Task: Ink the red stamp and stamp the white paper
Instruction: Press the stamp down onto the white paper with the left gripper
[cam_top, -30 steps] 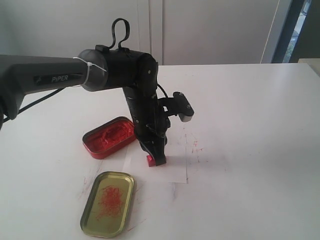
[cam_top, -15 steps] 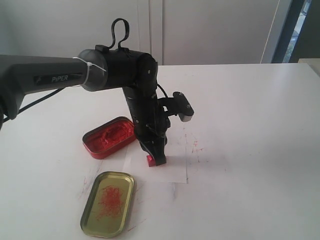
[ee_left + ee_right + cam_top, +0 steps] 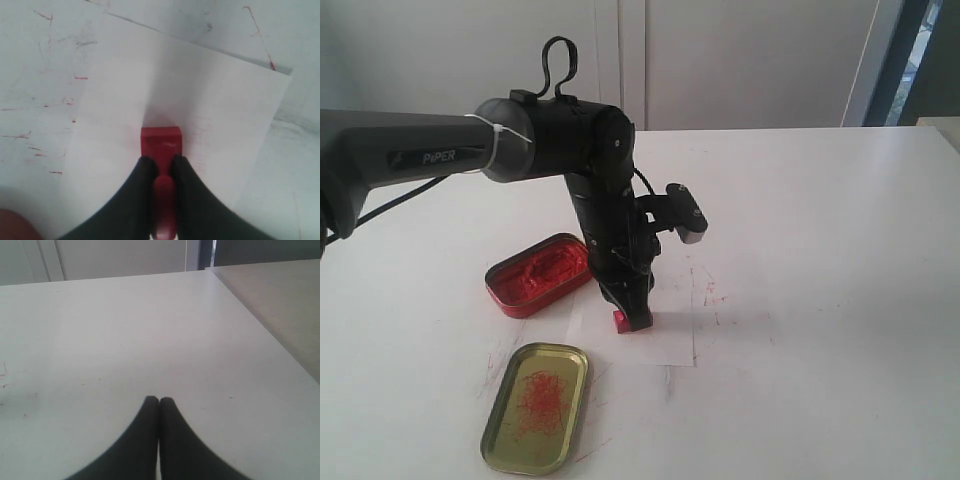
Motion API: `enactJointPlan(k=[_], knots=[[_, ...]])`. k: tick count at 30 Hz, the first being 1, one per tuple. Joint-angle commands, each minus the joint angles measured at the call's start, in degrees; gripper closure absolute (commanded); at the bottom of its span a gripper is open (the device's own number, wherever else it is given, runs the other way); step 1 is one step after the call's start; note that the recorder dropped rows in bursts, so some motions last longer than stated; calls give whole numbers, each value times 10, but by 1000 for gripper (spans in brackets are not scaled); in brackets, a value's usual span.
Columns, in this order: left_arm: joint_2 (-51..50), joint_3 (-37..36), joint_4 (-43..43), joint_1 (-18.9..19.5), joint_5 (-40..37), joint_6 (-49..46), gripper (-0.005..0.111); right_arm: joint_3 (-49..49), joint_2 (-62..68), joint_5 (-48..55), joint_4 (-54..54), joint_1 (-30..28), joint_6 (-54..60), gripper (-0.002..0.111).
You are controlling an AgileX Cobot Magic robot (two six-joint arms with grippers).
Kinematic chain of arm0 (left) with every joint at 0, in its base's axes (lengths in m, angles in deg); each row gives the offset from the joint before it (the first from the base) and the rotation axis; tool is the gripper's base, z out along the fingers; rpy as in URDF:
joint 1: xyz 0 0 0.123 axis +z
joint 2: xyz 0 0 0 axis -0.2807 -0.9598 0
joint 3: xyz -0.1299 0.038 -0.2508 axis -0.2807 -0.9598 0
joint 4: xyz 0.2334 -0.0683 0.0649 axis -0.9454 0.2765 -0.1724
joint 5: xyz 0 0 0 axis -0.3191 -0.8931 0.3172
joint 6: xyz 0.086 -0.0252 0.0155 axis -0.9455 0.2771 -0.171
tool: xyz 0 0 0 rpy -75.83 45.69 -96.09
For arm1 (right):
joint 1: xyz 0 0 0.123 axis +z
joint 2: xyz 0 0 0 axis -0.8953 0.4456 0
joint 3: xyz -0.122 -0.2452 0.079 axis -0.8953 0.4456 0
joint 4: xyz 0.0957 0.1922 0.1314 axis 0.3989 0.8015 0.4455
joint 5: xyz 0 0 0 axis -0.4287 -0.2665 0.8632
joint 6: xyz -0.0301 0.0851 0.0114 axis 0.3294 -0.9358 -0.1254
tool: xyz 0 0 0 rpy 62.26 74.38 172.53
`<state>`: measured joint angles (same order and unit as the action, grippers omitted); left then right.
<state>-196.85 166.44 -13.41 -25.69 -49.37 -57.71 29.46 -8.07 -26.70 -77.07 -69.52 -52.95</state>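
Observation:
My left gripper (image 3: 632, 318) (image 3: 161, 161) is shut on the red stamp (image 3: 160, 143), gripping its narrow handle with the block base pointing down. The stamp (image 3: 620, 319) stands on or just above the white paper (image 3: 665, 335) (image 3: 200, 90), near the sheet's middle in the exterior view; contact cannot be told. My right gripper (image 3: 159, 400) is shut with nothing in it, over bare white tabletop; it does not show in the exterior view.
The open red rectangular ink tin (image 3: 538, 274) lies left of the paper. Its gold lid (image 3: 536, 406) with red smears lies in front of it. Red scribbles (image 3: 710, 292) mark the white tabletop (image 3: 820, 250). A beige surface (image 3: 280, 300) borders the table in the right wrist view.
The left gripper with the stamp has barely moved, staying over the paper. Nothing else differs.

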Motion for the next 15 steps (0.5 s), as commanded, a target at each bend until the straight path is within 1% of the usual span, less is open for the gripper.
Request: enactJointPlan(k=[1, 6, 9, 12, 15], knots=[[-53, -20, -7, 1, 28, -9, 107, 3, -2, -8, -1, 2, 1, 108], [-53, -20, 1, 2, 24, 8, 107, 3, -2, -8, -1, 2, 1, 108], [-53, -20, -7, 2, 26, -9, 107, 3, -2, -8, -1, 2, 1, 108], [-53, -20, 8, 4, 23, 9, 107, 3, -2, -8, -1, 2, 1, 108], [-53, -20, -6, 3, 13, -9, 107, 3, -2, -8, -1, 2, 1, 108]])
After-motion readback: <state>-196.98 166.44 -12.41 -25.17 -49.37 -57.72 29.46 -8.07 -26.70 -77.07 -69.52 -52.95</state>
